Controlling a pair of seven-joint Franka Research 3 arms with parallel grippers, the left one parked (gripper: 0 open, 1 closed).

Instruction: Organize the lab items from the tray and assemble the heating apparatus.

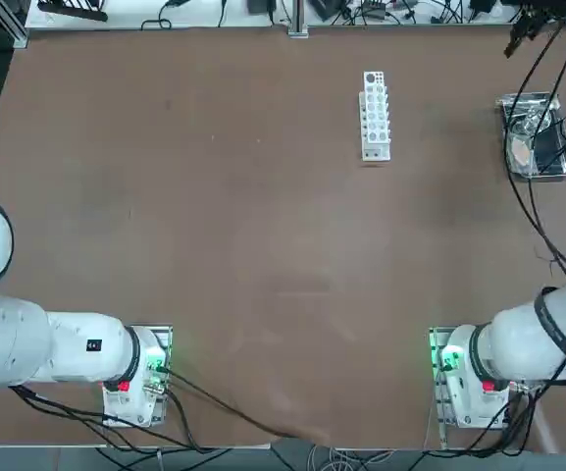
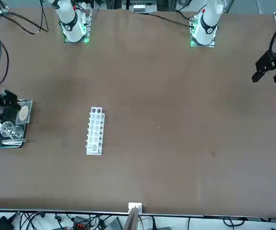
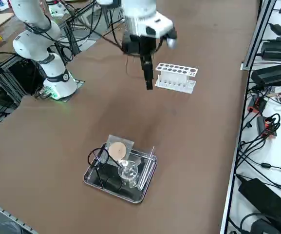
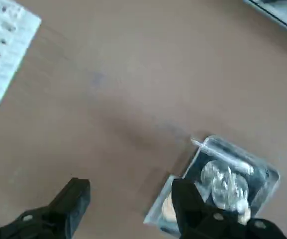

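Above table, right gripper (image 3: 148,78) jaws apart (hidden overhead).

Even, fairly bright overhead light fell on my table (image 1: 214,245), with soft, faint shadows. Glare flashed off the metal tray (image 3: 142,192). My wrist view was smeared with motion blur, my gripper (image 4: 128,204) dark and soft.

Wrist view: tool (image 4: 128,206) finger hides part of tray (image 4: 262,167); rack (image 4: 4,47) cut off.
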